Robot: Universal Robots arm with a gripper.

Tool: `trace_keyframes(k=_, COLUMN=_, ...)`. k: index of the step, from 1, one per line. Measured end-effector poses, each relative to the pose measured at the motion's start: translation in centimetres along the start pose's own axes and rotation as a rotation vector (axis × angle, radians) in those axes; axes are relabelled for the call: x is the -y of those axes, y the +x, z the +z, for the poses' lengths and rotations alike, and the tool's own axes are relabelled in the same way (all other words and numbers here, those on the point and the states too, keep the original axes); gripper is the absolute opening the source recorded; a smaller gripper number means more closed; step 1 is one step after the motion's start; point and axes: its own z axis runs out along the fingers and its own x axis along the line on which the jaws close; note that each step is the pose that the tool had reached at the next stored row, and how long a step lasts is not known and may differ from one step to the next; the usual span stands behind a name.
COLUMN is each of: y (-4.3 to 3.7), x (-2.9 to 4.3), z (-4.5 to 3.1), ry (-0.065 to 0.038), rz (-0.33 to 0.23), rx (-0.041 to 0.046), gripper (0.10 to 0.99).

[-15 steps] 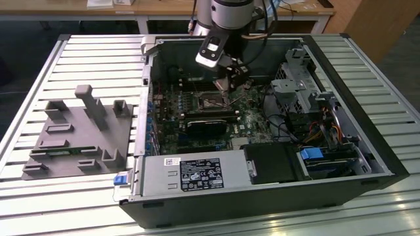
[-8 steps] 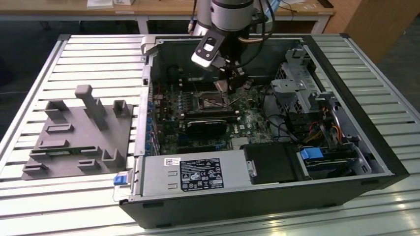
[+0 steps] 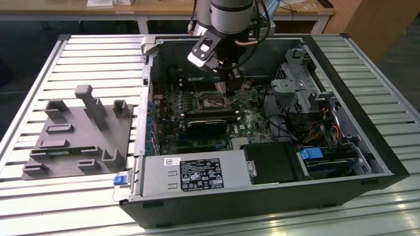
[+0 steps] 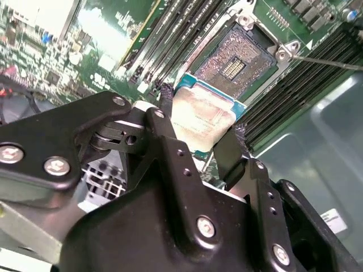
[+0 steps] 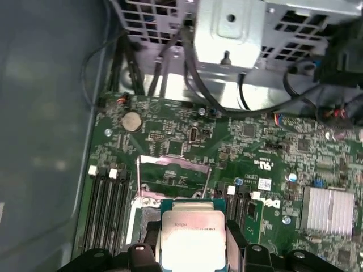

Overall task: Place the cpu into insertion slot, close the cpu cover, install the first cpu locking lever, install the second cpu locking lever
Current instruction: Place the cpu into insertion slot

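Black claw (image 4: 201,122) grips the flat silver-beige square cpu (image 5: 191,235) by opposite edges — poised close to the dark metal-framed insertion slot (image 4: 238,62), silvery cpu cover (image 5: 170,161) raised to admit it

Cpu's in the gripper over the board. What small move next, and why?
Probably ease the gripper down toward the insertion slot, keeping the cpu square to it: the slot lies open and bare, the cpu cover is raised, and the chip hangs above it.
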Motion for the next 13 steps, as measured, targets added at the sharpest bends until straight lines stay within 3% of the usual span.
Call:
trace_keyframes(k=6, y=0.08, x=0.96, z=0.74, ry=-0.001, rz=0.015, rx=0.0016, gripper=0.537)
trace_keyframes(k=10, y=0.15, x=1.77, z=1.1, ry=-0.014, rz=0.018, rx=0.0031, gripper=0.537)
trace_keyframes(k=13, y=0.16, x=1.91, z=1.43, ry=-0.015, rz=0.025, rx=0.0038, gripper=0.537)
